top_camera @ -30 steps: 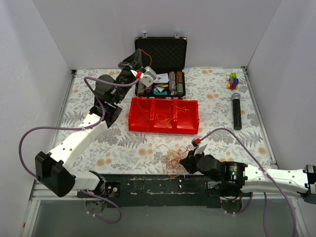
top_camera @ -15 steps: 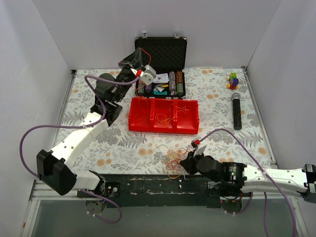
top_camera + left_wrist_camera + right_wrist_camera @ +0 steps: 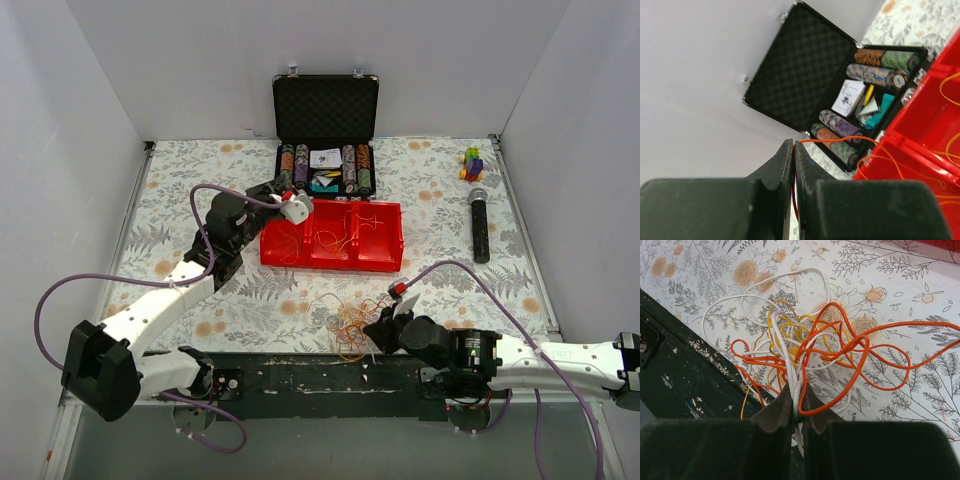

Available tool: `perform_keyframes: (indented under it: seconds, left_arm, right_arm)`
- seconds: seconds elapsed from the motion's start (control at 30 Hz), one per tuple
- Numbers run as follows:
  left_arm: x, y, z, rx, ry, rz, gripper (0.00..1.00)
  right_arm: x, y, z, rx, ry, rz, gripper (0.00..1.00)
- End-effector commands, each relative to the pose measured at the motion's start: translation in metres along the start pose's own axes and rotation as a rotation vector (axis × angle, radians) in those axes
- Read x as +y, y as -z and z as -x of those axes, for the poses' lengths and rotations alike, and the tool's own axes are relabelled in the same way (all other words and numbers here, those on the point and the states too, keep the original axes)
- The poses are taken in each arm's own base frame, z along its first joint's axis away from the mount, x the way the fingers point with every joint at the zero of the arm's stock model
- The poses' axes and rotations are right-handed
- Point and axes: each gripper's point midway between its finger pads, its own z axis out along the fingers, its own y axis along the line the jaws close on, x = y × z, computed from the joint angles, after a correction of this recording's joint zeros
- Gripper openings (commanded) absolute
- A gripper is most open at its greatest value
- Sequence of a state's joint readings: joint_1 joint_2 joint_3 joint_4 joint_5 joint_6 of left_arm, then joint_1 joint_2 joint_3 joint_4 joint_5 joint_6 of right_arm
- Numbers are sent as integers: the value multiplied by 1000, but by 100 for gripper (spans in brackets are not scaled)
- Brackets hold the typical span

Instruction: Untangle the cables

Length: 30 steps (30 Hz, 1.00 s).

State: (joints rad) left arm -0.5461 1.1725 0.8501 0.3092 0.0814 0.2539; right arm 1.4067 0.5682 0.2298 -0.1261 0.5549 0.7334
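Note:
A tangle of thin orange, yellow and white cables (image 3: pixel 350 322) lies near the table's front edge, and fills the right wrist view (image 3: pixel 810 347). My right gripper (image 3: pixel 378 330) is shut on white and orange strands at the tangle's near side (image 3: pixel 797 400). My left gripper (image 3: pixel 292 203) is shut on one orange cable (image 3: pixel 840 140) that trails from the fingertips down into the red tray (image 3: pixel 385 258). It hovers over the tray's left compartment. More orange and yellow cables lie inside the tray (image 3: pixel 345 232).
An open black case (image 3: pixel 326 120) with poker chips and cards stands behind the tray. A black microphone (image 3: pixel 480 225) and a small coloured toy (image 3: pixel 471 162) lie at the right. White walls enclose the table.
My left gripper has come forward and down from in front of the black case to the red tray's left end, with the orange cable in it. The right gripper has barely moved.

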Motion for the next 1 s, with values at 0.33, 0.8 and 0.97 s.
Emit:
perform_keyframes:
  seconds: [0.33,0.8,0.97]
  left_arm:
    - [5,-22,-14,47,16,52,0]
    - [-48,-46,-60,112,-25,-116,0]
    - [-104,-34,-88,182,65,-384,0]
  right_arm:
    - [10,2,13,-45,-34,17,3]
    - [10,2,13,-41,-30,6,3]
    - [9,2,15,-41,-27,-1,3]
